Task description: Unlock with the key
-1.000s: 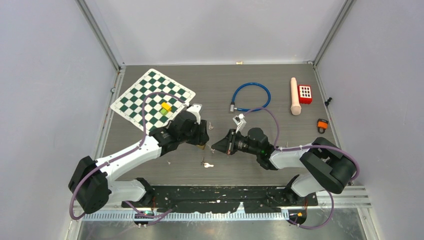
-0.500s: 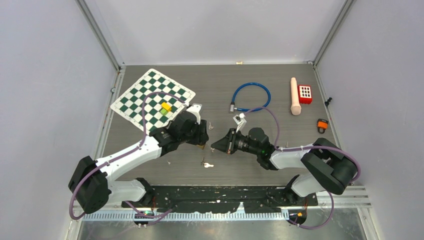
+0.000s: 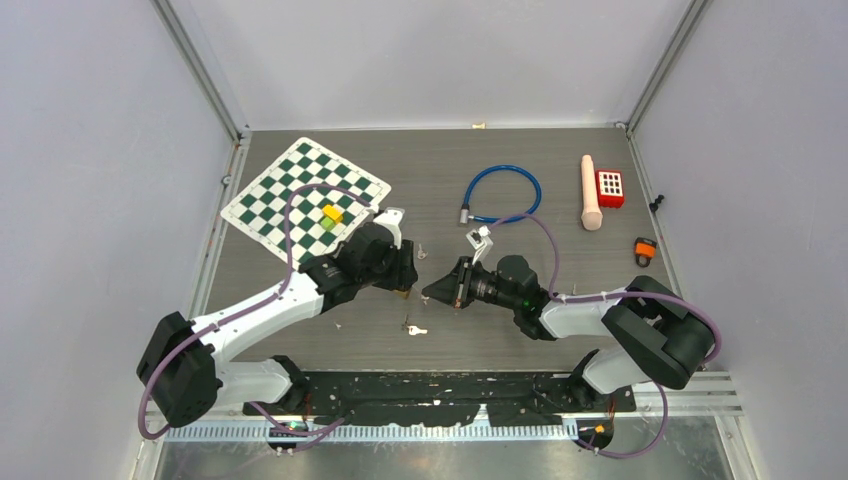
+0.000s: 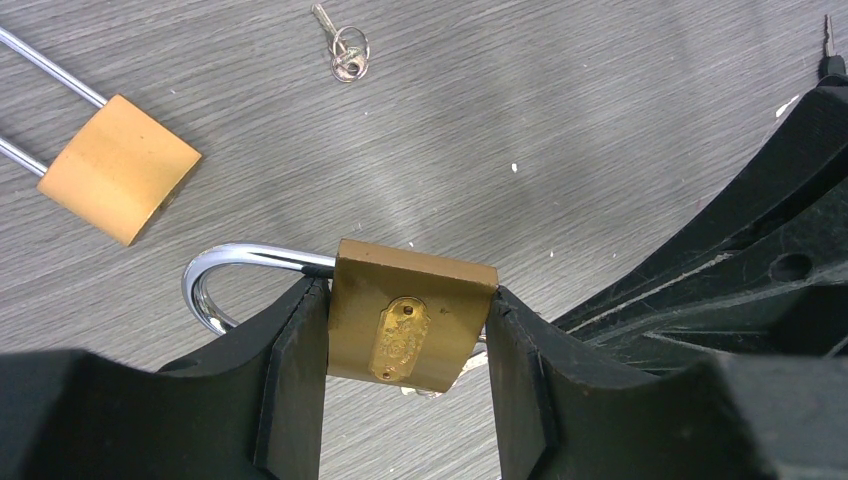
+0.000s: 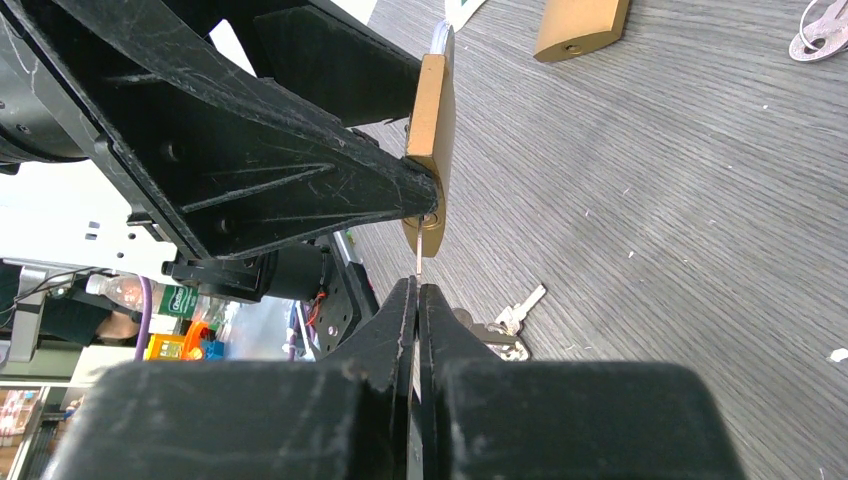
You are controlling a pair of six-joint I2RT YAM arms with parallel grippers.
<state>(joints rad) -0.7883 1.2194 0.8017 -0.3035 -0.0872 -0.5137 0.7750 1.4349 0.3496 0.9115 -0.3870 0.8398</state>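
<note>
Left arm pose: stretched forward from base toward table middle, wrist bent, left gripper (image 4: 405,300) facing right gripper (image 5: 417,290).
Right arm pose: folded low over table (image 4: 600,120), forearm pointing to the left, nose almost meeting the left one.
Left jaws: half spread, pinching brass padlock (image 4: 410,320) by its two sides.
Brass padlock place: between left jaws, raised off table, shackle sticking out beside one finger.
Right jaws: pressed together on key (image 5: 419,255), thin blade standing out from tips.
Key place: just ahead of right jaws, tip at lower edge of brass padlock; cannot tell if already inside keyhole.
Padlocks, count: two; second padlock (image 4: 118,168) lying flat on table, well apart from left jaws.
Keys, count: one held, plus key bunch (image 5: 505,322) on table just beside right jaws, and other key ring (image 5: 822,30) farther off.
</note>
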